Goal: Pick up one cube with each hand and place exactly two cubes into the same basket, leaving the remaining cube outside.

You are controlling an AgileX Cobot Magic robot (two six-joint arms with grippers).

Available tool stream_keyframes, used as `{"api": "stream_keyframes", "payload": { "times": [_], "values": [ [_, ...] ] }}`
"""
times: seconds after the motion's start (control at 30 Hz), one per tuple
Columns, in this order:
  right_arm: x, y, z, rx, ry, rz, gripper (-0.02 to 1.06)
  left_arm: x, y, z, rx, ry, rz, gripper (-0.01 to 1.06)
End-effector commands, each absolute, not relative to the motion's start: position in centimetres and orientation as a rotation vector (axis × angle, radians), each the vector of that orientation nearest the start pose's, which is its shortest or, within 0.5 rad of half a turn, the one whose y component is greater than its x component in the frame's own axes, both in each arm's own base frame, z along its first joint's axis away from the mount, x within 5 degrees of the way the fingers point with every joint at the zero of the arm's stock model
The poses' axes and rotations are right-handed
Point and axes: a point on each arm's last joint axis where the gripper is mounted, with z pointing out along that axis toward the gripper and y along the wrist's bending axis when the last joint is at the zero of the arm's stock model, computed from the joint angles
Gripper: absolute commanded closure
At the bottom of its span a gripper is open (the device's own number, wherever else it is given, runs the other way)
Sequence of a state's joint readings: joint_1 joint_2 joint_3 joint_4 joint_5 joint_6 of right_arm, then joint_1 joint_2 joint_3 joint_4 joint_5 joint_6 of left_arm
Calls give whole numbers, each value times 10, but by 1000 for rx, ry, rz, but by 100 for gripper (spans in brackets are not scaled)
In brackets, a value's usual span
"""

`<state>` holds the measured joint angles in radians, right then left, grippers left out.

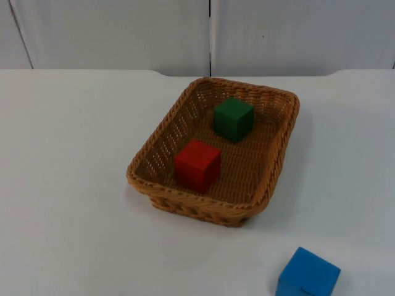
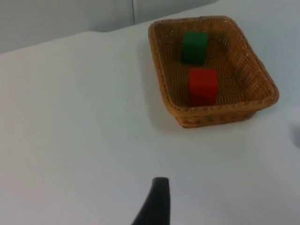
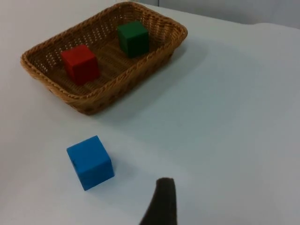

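The top view looks down and forward from a fixed point over the white table toward the grey partition wall. The left wrist view looks across the table from one side, set back from the wicker basket. The right wrist view faces it from the opposite side, set back a little. All three views share the basket, its red cube and green cube.

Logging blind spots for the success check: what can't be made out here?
- Blue cube: its lower part is cut off by the top view's edge.
- Left gripper and right gripper: one fingertip each, in wrist views; opening unreadable.
- Basket floor behind red cube and green cube: hidden.
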<state>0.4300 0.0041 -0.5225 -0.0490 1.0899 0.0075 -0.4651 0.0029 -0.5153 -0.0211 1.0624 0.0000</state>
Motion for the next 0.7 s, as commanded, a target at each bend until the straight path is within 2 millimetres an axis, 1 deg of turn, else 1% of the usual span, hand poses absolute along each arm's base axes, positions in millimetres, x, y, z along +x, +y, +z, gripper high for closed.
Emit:
{"api": "stream_keyframes", "payload": {
  "times": [0.0,0.07,0.67],
  "values": [
    [-5,-7,280,-425,2006,206,34,-6,1,278,461,2010,-321,26],
    [-5,-7,280,-425,2006,206,34,-5,1,274,465,2027,-317,26],
    [-5,-7,280,-425,2006,203,33,-5,1,274,465,2027,-317,25]
  ]
}}
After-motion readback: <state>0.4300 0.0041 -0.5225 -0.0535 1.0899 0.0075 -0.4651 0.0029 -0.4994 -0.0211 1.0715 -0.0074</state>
